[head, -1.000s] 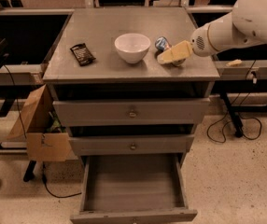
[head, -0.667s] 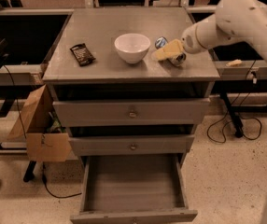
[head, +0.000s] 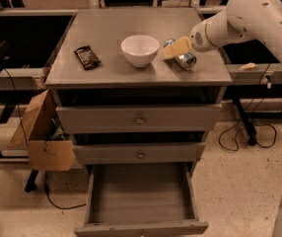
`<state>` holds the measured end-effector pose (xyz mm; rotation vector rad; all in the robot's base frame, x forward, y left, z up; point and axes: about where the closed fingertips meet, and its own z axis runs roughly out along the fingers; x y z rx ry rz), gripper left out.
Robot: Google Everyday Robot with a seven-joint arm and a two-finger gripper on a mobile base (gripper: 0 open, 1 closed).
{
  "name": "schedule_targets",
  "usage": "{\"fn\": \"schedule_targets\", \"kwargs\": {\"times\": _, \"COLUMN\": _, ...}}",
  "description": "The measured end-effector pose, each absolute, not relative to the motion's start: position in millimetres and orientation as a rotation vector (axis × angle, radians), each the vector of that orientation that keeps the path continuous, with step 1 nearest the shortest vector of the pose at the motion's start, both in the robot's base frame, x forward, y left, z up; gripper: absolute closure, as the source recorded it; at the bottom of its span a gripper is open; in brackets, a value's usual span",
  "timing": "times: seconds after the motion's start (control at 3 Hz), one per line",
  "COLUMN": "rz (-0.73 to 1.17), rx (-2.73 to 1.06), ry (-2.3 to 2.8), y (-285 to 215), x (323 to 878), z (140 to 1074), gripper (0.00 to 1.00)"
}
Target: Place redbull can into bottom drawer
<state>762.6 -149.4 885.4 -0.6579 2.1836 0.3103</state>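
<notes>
Grey wooden cabinet top [head: 121, 26], speckled floor around it, brown cardboard box [head: 42, 137] at its left. On top: dark flat snack wrapper [head: 87, 57] on the left, round white bowl [head: 140, 50] in the middle, small blue-and-silver redbull can [head: 186, 60] on its side just right of the bowl.

Change over the last second: the white robot arm [head: 249, 14] reaches further in from the right. The tan two-finger gripper [head: 176, 47] slides left and slightly far, from the can's right end to over its middle. The can hasn't shifted that I can see; its silver near end now shows. I read this as final alignment for the pick. No lift yet, so the task is at its start.

Jaws: I can't tell whether they're apart or together. The tan tip lies across the can, touching or just above it. No sign the can is held.

Wide grey bottom drawer [head: 141, 194] is pulled out toward me, floor bare. The two upper grey drawer fronts [head: 140, 118] are closed. Drop target looks ready; the can is well apart from it, up on top.
</notes>
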Motion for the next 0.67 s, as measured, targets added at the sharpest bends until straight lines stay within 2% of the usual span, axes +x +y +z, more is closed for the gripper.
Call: {"fn": "schedule_targets", "kwargs": {"times": 0.67, "rz": 0.296, "rx": -0.572, "ry": 2.191, "y": -154.7, "x": 771.5, "z": 873.8, "gripper": 0.00}}
